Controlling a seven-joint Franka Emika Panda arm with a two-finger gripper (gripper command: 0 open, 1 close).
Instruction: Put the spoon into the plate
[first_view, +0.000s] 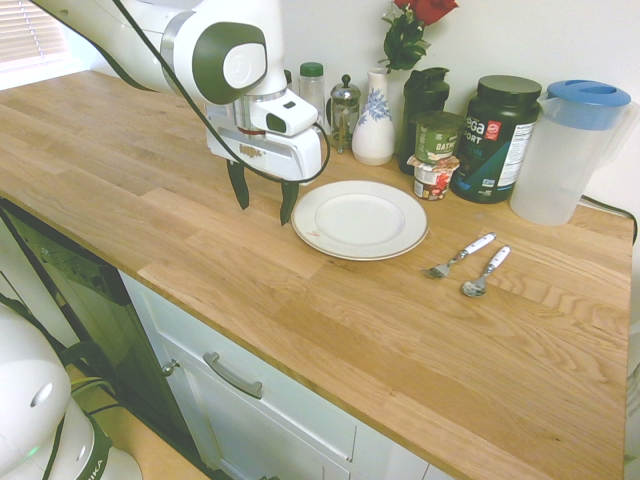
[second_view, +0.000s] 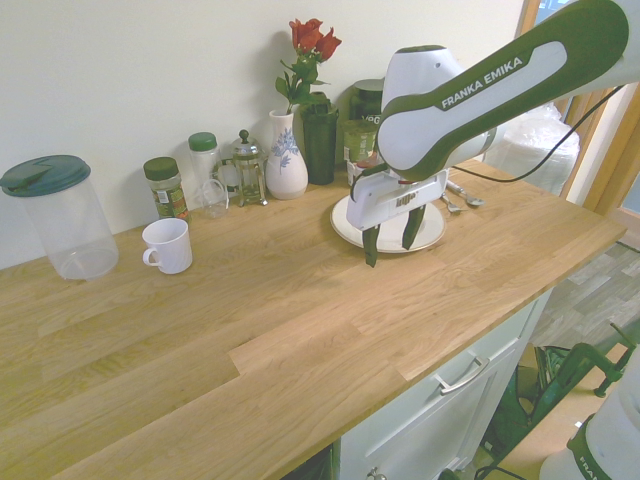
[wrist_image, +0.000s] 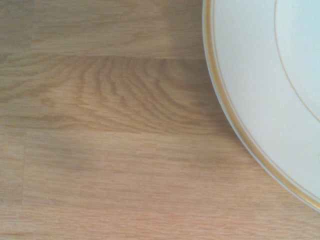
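On the pale oak worktop (first_view: 300, 300) a round white dinner plate with a thin gold edge line (first_view: 359, 219) is seen lying flat and empty. At about four o'clock from it in the first exterior view, well clear of its rim, a small spoon with a white handle and a shiny metal bowl (first_view: 484, 272) is laid on the wood, bowl toward the worktop's front edge. Just beside it, on the plate's side, a white-handled fork with metal tines (first_view: 459, 256) is laid almost parallel — the two do not touch.

The white arm's two-finger gripper (first_view: 263, 205) is held above the worktop at about nine o'clock from the plate, pointing straight down. Its dark fingers (first_view: 238, 186) are spread wide apart, and nothing is gripped between them. In the second exterior view the gripper (second_view: 391, 237) is seen in front of the plate (second_view: 432, 232), with the fingertips clear of the wood.

In the wrist view bare wood grain is shown, with part of the plate's rim (wrist_image: 240, 100) curving in at one side.

Along the wall at the plate's twelve o'clock a white vase with a blue pattern and red roses (first_view: 375, 118), a small glass cafetière (first_view: 344, 112) and a black tub with a black lid (first_view: 494, 138) are lined up — and further toward two o'clock, a clear plastic jug with a blue lid (first_view: 567, 150).
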